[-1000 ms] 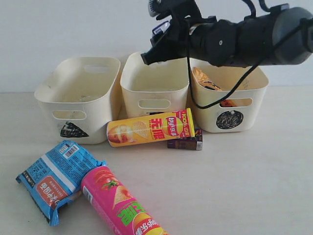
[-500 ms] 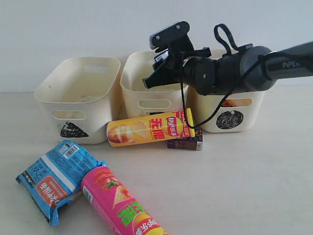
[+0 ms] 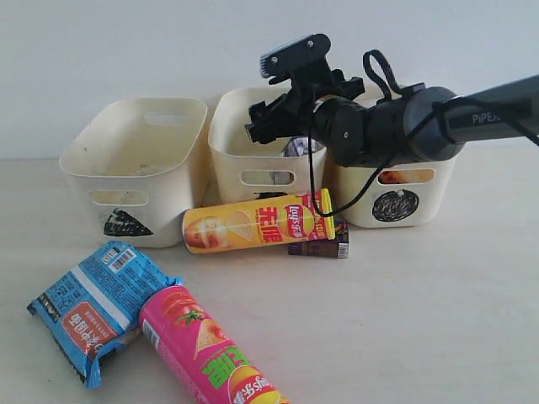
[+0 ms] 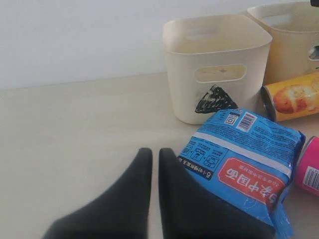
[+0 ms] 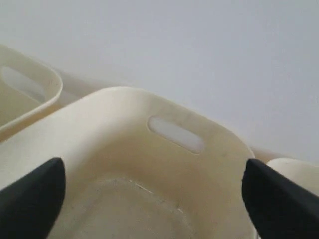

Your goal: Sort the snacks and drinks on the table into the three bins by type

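My right gripper [image 3: 271, 123] hangs open over the middle bin [image 3: 244, 160], nothing between its wide-apart fingers [image 5: 30, 199]; only the bin's inside [image 5: 149, 164] shows below them. The purple and white carton [image 3: 296, 147] lies inside that bin. On the table [image 3: 421, 320], the yellow tube [image 3: 257, 223] lies in front of the bins, with the dark brown carton [image 3: 320, 247] behind its right end. Further forward are the pink tube [image 3: 206, 349] and the blue packet [image 3: 97, 307]. The orange bag [image 3: 396, 177] shows in the circle bin [image 3: 396, 206]. My left gripper [image 4: 154, 154] is shut beside the blue packet [image 4: 244, 164].
The triangle bin [image 3: 135, 168] stands at the left with nothing visible inside. The three bins stand side by side against a pale wall. A black cable loops down from the right arm [image 3: 404, 126] in front of the circle bin.
My right gripper came down over the middle bin and opened. The purple and white carton left its fingers and now lies in that bin. The yellow tube shifted slightly.
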Robot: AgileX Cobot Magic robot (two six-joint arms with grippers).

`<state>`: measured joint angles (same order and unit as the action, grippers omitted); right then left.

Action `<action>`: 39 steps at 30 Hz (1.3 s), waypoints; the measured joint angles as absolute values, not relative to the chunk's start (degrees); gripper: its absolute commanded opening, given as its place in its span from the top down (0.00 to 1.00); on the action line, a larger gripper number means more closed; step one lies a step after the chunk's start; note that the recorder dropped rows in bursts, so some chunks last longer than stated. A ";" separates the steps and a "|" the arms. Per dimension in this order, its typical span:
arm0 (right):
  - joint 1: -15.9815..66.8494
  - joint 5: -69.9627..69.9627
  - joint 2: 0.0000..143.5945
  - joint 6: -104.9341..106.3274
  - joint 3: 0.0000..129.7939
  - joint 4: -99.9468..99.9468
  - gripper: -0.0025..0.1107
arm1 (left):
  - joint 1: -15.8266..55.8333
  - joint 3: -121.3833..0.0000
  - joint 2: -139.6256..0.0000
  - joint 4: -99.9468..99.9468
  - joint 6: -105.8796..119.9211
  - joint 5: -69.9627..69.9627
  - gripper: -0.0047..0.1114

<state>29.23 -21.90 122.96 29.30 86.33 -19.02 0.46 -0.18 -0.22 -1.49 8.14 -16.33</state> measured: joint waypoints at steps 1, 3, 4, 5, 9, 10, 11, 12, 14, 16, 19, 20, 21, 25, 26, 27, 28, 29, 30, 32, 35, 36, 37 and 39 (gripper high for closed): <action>29.23 -22.13 122.74 29.30 86.33 -19.02 0.18 | 0.46 -0.18 -0.22 -1.49 8.14 -16.33 0.92; 29.23 -22.13 122.18 29.30 86.33 -19.14 0.18 | 0.46 -0.18 -0.22 -1.49 8.14 -16.33 0.92; 29.23 -22.22 121.65 29.30 86.33 -19.14 0.18 | 0.46 -0.18 -0.22 -1.49 8.14 -16.33 0.92; 29.23 -22.22 120.97 29.30 86.33 -19.14 0.18 | 0.46 -0.18 -0.22 -1.49 8.14 -16.33 0.92; 29.23 -22.22 117.92 29.30 86.37 -20.57 0.34 | 0.46 -0.18 -0.22 -1.49 8.14 -16.33 0.92; 29.23 -22.22 116.89 29.30 86.47 -21.39 0.41 | 0.46 -0.18 -0.22 -1.49 8.14 -16.33 0.92; 29.23 -22.07 116.23 29.30 86.51 -21.84 0.49 | 0.46 -0.18 -0.22 -1.49 8.14 -16.33 0.92; 29.23 -21.91 115.41 29.30 86.51 -22.18 0.62 | 0.46 -0.18 -0.22 -1.49 8.14 -16.33 0.92; 29.23 -20.86 114.05 29.30 86.60 -23.02 0.84 | 0.46 -0.18 -0.22 -1.49 8.14 -16.33 0.92; 29.23 -18.20 112.95 29.66 86.60 -23.29 0.97 | 0.46 -0.18 -0.22 -1.49 8.14 -16.33 0.92; 29.19 -11.85 111.70 32.10 86.60 -23.71 0.97 | 0.46 -0.18 -0.22 -1.49 8.14 -16.33 0.92; 29.09 -9.63 111.27 32.72 86.60 -23.84 0.97 | 0.46 -0.18 -0.22 -1.49 8.14 -16.33 0.92; 28.83 -6.69 110.86 33.14 86.60 -23.84 0.97 | 0.46 -0.18 -0.22 -1.49 8.14 -16.33 0.92; 26.56 5.31 109.01 33.64 86.60 -24.28 0.97 | 0.46 -0.18 -0.22 -1.49 8.14 -16.33 0.92; 25.63 8.45 108.45 33.31 86.60 -24.38 0.97 | 0.46 -0.18 -0.22 -1.49 8.14 -16.33 0.92; 24.60 11.56 108.07 32.99 86.60 -24.37 0.97 | 0.46 -0.18 -0.22 -1.49 8.14 -16.33 0.92; 23.45 14.68 107.50 32.55 86.60 -24.37 0.97 | 0.46 -0.18 -0.22 -1.49 8.14 -16.33 0.92; 22.17 17.76 107.02 32.24 86.60 -24.37 0.97 | 0.46 -0.18 -0.22 -1.49 8.14 -16.33 0.92; 21.09 20.15 106.61 31.94 86.60 -24.37 0.97 | 0.46 -0.18 -0.22 -1.49 8.14 -16.33 0.92; 18.11 25.93 105.42 31.28 86.60 -24.22 0.97 | 0.46 -0.18 -0.22 -1.49 8.14 -16.33 0.92; 13.52 33.02 103.56 29.17 86.60 -24.09 0.97 | 0.46 -0.18 -0.22 -1.49 8.14 -16.33 0.92; 11.84 35.07 102.88 27.90 86.60 -24.09 0.97 | 0.46 -0.18 -0.22 -1.49 8.14 -16.33 0.92; 10.25 36.87 102.24 26.55 86.60 -24.09 0.97 | 0.46 -0.18 -0.22 -1.49 8.14 -16.33 0.92; 7.69 38.32 100.67 24.72 85.49 -24.54 0.97 | 0.46 -0.18 -0.22 -1.49 8.14 -16.33 0.92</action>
<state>7.69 38.32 100.67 24.72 85.49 -24.54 0.46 -0.18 -0.22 -1.49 8.14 -16.33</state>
